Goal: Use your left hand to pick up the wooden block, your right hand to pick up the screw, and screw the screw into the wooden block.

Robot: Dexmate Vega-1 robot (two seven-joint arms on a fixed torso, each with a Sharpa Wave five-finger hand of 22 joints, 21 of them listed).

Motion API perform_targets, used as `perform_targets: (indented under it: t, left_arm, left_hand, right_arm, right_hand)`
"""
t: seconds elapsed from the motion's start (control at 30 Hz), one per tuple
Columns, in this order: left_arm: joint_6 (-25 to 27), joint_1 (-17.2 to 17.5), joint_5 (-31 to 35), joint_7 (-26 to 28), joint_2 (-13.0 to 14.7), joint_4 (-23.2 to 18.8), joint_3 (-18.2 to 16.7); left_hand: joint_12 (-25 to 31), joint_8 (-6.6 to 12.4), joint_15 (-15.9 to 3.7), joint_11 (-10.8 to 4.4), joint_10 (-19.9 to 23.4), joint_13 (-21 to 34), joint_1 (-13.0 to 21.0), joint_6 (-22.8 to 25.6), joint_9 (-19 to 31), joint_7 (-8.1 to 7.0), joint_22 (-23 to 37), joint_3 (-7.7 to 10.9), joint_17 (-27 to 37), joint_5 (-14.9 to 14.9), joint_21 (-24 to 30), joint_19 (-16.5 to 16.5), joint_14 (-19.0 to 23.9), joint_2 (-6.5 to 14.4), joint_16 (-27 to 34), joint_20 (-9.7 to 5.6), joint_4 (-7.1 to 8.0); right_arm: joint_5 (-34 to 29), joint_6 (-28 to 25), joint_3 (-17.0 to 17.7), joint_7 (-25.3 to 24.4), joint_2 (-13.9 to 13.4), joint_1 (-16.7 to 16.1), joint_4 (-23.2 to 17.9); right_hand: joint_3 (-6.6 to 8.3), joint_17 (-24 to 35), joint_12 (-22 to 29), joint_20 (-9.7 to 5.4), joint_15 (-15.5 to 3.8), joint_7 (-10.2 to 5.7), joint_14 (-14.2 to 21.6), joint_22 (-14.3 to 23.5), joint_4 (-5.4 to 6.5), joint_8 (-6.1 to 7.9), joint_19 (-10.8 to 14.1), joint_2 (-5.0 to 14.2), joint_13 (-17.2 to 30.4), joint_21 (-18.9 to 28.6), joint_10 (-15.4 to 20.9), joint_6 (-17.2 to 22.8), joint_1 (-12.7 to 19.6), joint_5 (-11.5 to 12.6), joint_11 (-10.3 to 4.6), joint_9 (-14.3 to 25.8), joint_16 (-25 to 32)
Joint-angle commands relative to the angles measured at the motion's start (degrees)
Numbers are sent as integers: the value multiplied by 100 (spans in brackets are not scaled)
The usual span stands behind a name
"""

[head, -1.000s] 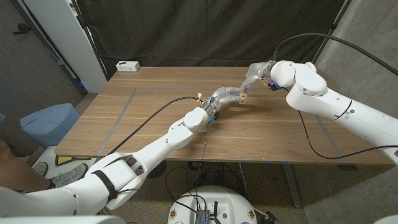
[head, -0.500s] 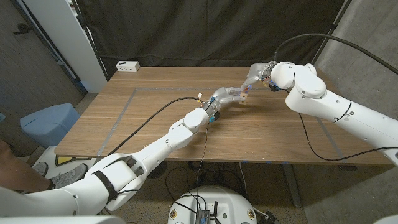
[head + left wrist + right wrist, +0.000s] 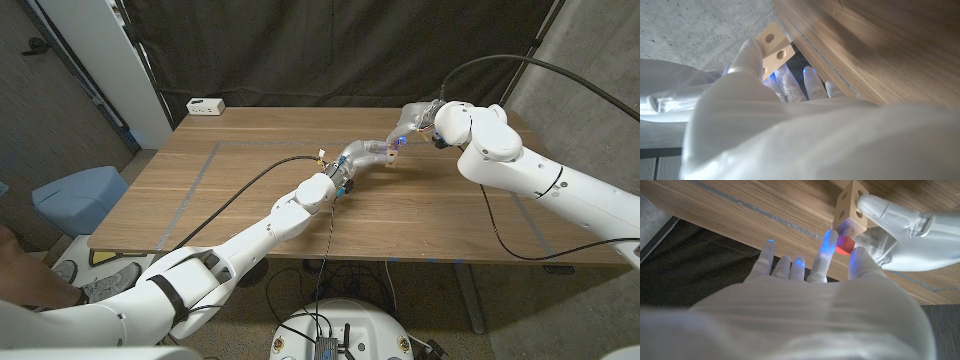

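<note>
My left hand (image 3: 363, 154) holds a pale wooden block (image 3: 393, 152) with round holes above the table's far middle; the block (image 3: 772, 44) also shows past that hand's fingers (image 3: 747, 57) in the left wrist view. A red-headed screw (image 3: 844, 244) stands with its threaded shank in the end of the block (image 3: 850, 202). My right hand (image 3: 414, 119) pinches the red head between thumb and a finger (image 3: 827, 250), meeting the left hand (image 3: 910, 232) from the far right.
The wooden table (image 3: 250, 200) carries grey tape lines (image 3: 195, 185). A white power strip (image 3: 205, 106) lies at its far left corner. Black cables (image 3: 250, 185) trail along both arms. A blue bin (image 3: 75, 195) stands on the floor to the left.
My right hand has closed slightly, staying in place by the block. The left arm and block stay in place.
</note>
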Motion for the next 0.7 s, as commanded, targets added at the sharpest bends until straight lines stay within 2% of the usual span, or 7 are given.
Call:
perform_targets:
  t: [0.03, 0.17, 0.2, 0.3, 0.4, 0.53, 0.7]
  left_arm:
    - [-12, 10, -3, 14, 0, -2, -6]
    - [-23, 16, 0, 21, 4, -6, -9]
    - [-24, 20, -3, 23, 4, -8, -11]
    - [-11, 35, -3, 34, 16, -38, -16]
    - [3, 49, -4, 44, 27, -66, -20]
    - [7, 67, 4, 56, 38, -97, -20]
    - [14, 89, 5, 70, 46, -132, -22]
  left_hand:
    - [54, 40, -572, -34, 98, 963, -225, 356, 19, 33, 28, 73, 4, 37, 45, -5, 57, 430, -34, 25, 35]
    - [56, 40, -572, -33, 104, 965, -222, 357, 19, 32, 28, 78, 1, 39, 46, -5, 59, 428, -38, 28, 31]
    - [57, 43, -574, -33, 106, 966, -224, 364, 19, 34, 28, 79, 3, 40, 47, -3, 61, 435, -36, 23, 34]
    - [56, 42, -563, -33, 105, 967, -230, 362, 19, 34, 28, 77, 6, 40, 48, -1, 59, 435, -36, 21, 37]
    - [54, 43, -562, -34, 105, 966, -230, 364, 19, 35, 28, 79, 7, 41, 47, -2, 60, 437, -35, 24, 36]
    - [53, 39, -558, -34, 107, 966, -230, 354, 19, 38, 28, 83, 6, 42, 46, -5, 62, 440, -37, 24, 35]
    - [51, 38, -562, -33, 109, 965, -234, 354, 19, 29, 28, 84, 6, 43, 46, -6, 65, 439, -38, 28, 36]
  right_arm:
    - [-141, -16, -41, -18, 92, -11, 56]
    - [-233, -35, -76, -26, 127, -9, 74]
    - [-244, -34, -74, -37, 134, -18, 76]
    - [-322, -63, -86, -84, 158, -45, 78]
    - [-380, -81, -89, -100, 174, -68, 74]
    - [-457, -104, -109, -16, 170, -60, 50]
    - [-529, -107, -116, 168, 129, -33, -8]
  right_hand:
    - [-113, 15, 20, -8, -18, 36, 84, 19, 48, 90, 51, -62, 1, -1, 125, 126, -204, 66, 1, 65, 20]
    - [-150, 13, 29, -14, -37, 37, 109, 19, 51, 185, 67, -63, 0, -1, 221, 279, -259, 110, -46, 111, 21]
    - [-157, 12, 36, -21, -54, 39, 127, 19, 46, 224, 74, -55, 0, -1, 269, 357, -266, 126, -95, 122, 24]
    - [-155, 10, 49, -71, -111, 34, 190, 19, 27, 297, 127, -11, -2, 13, 374, 552, -254, 155, -97, 113, 41]
    - [-153, 6, 54, -78, -141, 25, 228, 19, 5, 332, 147, 10, -3, 14, 442, 686, -235, 171, -154, 85, 47]
    - [-154, 3, 54, -95, -155, 26, 257, 19, -12, 302, 151, 18, -4, 10, 483, 701, -224, 180, -174, 29, 51]
    - [-246, 9, -34, -53, -93, -11, 167, 20, -10, 117, 74, -53, -3, -25, 371, 353, -338, 187, -95, -69, 1]
